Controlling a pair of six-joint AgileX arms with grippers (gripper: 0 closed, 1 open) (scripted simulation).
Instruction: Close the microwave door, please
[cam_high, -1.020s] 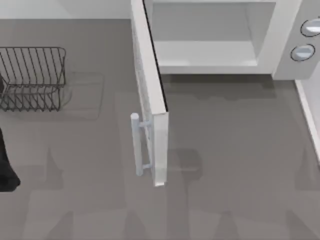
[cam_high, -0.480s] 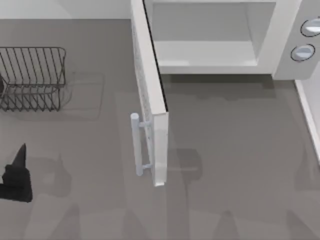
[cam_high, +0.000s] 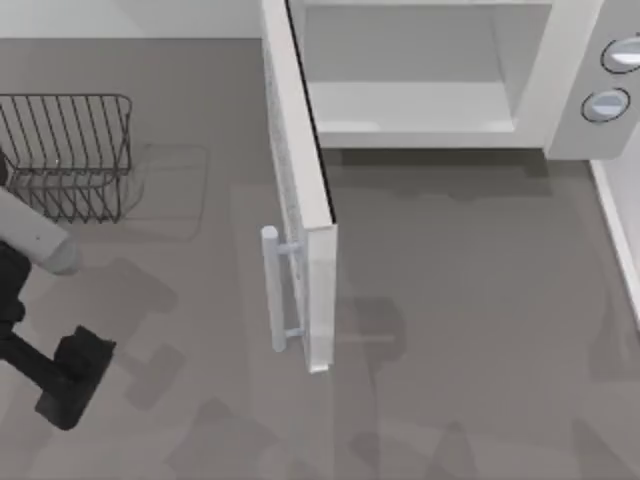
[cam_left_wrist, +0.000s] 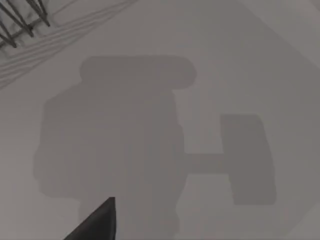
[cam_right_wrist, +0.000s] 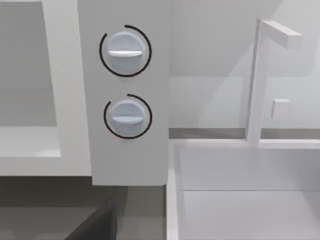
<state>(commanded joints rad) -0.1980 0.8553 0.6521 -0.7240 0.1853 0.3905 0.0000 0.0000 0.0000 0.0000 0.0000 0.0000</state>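
Observation:
The white microwave (cam_high: 570, 60) stands at the back of the table, its pale cavity (cam_high: 410, 100) exposed. The microwave door (cam_high: 300, 170) swings out toward the table's front, roughly square to the microwave's face. Its pale bar handle (cam_high: 272, 290) faces left. My left gripper (cam_high: 70, 385) is low at the front left, well apart from the handle, above bare table. The right wrist view faces the microwave's two round knobs (cam_right_wrist: 125, 50), with a dark bit of my right gripper (cam_right_wrist: 97, 225) at that picture's edge.
A dark wire rack (cam_high: 65, 155) sits at the back left, behind my left arm. A white sink basin (cam_right_wrist: 240, 200) with a white faucet (cam_right_wrist: 257, 85) lies to the right of the microwave. Open grey table stretches between my left gripper and the door.
My left arm has come in from the left edge, and its gripper has moved right toward the door. The door has not moved.

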